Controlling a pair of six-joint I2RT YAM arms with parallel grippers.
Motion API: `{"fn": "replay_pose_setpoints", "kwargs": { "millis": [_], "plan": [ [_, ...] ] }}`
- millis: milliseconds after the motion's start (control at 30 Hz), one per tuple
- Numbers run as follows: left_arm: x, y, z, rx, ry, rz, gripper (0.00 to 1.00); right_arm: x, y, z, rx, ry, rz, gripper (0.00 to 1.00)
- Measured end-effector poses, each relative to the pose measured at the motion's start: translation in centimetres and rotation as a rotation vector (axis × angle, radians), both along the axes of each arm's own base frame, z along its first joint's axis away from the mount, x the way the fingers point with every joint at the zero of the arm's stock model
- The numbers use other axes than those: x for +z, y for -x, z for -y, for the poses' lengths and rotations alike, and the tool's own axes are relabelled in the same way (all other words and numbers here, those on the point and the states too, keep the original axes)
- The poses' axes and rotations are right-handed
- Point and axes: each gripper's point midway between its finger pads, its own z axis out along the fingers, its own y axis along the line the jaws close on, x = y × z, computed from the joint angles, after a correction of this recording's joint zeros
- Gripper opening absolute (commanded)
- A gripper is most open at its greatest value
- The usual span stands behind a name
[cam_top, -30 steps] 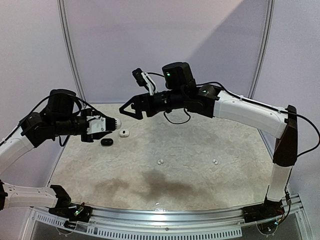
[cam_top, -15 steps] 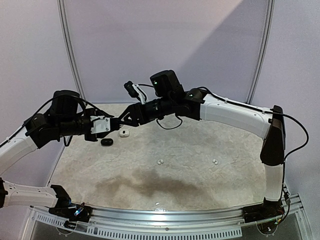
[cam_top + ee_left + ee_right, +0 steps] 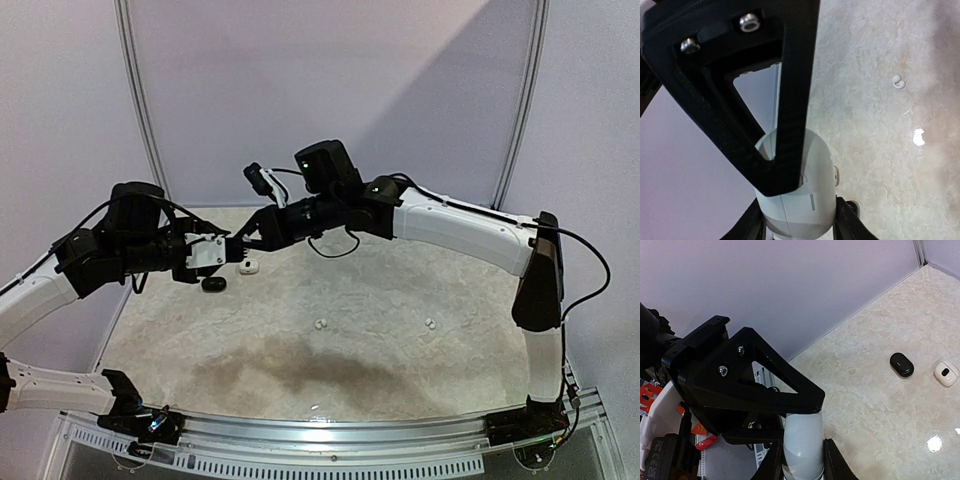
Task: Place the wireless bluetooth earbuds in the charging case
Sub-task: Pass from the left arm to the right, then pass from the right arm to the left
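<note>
White charging case (image 3: pixel 801 207) half hidden, left gripper (image 3: pixel 232 250) clamping.

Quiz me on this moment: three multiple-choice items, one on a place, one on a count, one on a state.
1. Where is the black case?
A. On the table, beside a resting white case
B. Clamped in the air
C. At the near edge, between the arm bases

2. How many loose white earbuds lie mid-table in the top view?
A. None
B. Two
C. Five

3. What state is the held white case in?
A. Lying flat on the table
B. Up off the table, between fingers
C. Stacked on the black case

Answers:
1 A: it lies at the far left, next to the resting white case.
2 B: two small buds lie apart from each other.
3 B: the wrist views show it between the fingers of the left gripper and the right gripper.
</note>
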Motion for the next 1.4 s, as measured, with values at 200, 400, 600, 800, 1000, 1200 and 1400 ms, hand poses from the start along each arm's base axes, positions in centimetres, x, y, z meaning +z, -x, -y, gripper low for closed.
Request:
{"fn": "replay_pose_setpoints", "kwargs": {
  "millis": [200,400,600,800,1000,1200,1400],
  "plan": [
    [-0.1,-0.1,0.0,0.005,-0.005,0.009,0.38,-0.1,-0.1,0.0,-0.005,0.004,0.001,0.0],
    [0.4,-0.3,0.1,0.016,0.014,0.02,0.96,-0.7,-0.1,0.0,-0.009,0.01,-0.004,0.0],
    [0.7,0.2,0.6,0.054,0.126,-0.08,0.99,-3.4,-0.7,1.1,-0.038,0.047,-0.029,0.0],
    [3.2,2.5,1.7,0.056,0.39,-0.288,0.99,-1.1,-1.8,3.4,-0.078,0.027,0.06,0.0],
    [8.0,4.3,2.1,0.013,0.702,-0.504,0.96,4.8,-0.3,7.1,-0.068,-0.059,0.275,0.0],
    [9.2,5.9,4.3,-0.12,0.806,-0.733,0.76,10.0,2.1,10.0,-0.029,-0.164,0.467,0.0],
    [9.7,5.8,7.0,-0.252,0.841,-0.862,0.64,11.0,3.4,10.7,0.011,-0.226,0.559,0.0]
  ]
}}
